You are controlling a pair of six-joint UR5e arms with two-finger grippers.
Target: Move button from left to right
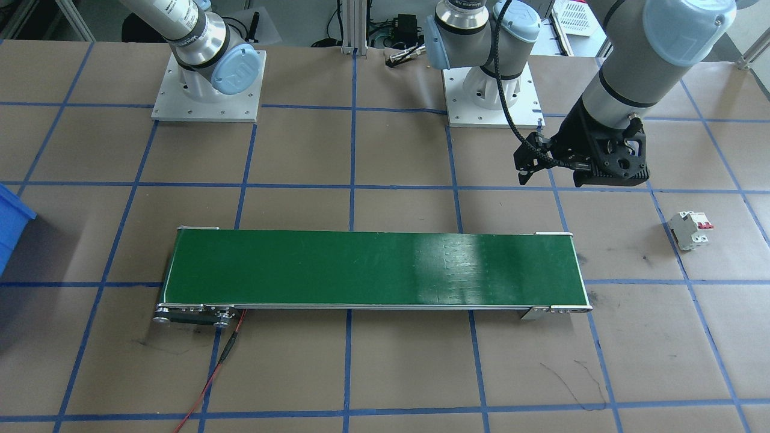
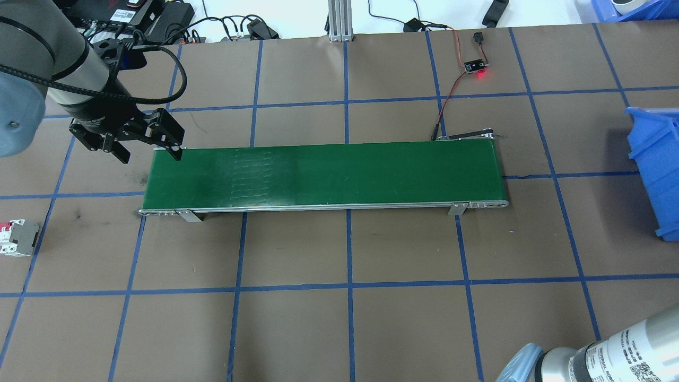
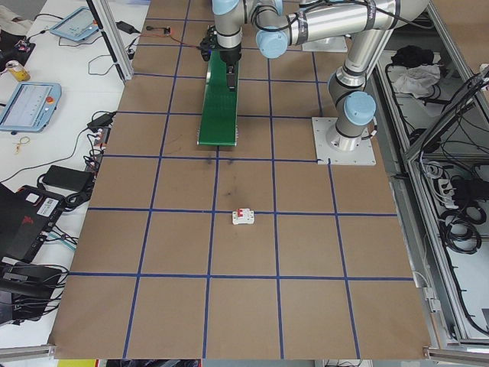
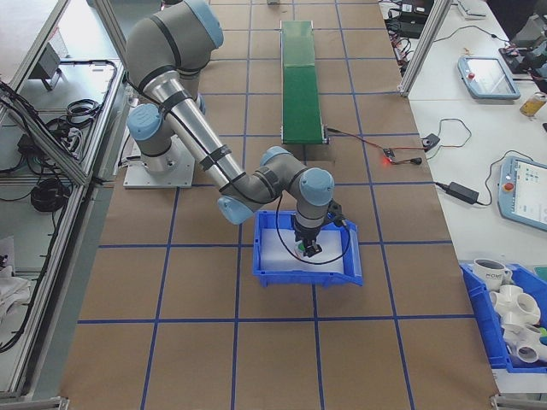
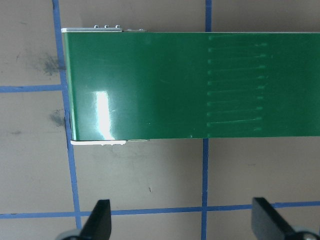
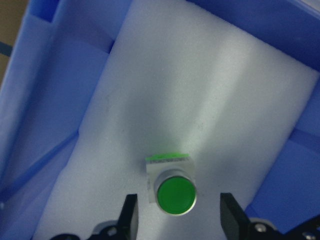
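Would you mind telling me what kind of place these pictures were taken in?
Most likely a robotics lab or test cell: two arms bolted to a gridded table, a small green conveyor, and side benches with teach pendants and cabling.

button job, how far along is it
Nearly done, it seems. The button sits on the white foam in the blue bin on the robot's right, and the conveyor belt carries nothing. The right gripper is open, its fingers either side of the button without touching it. The left gripper hangs open and empty near the belt's left end. What's left: the right arm pulling clear.
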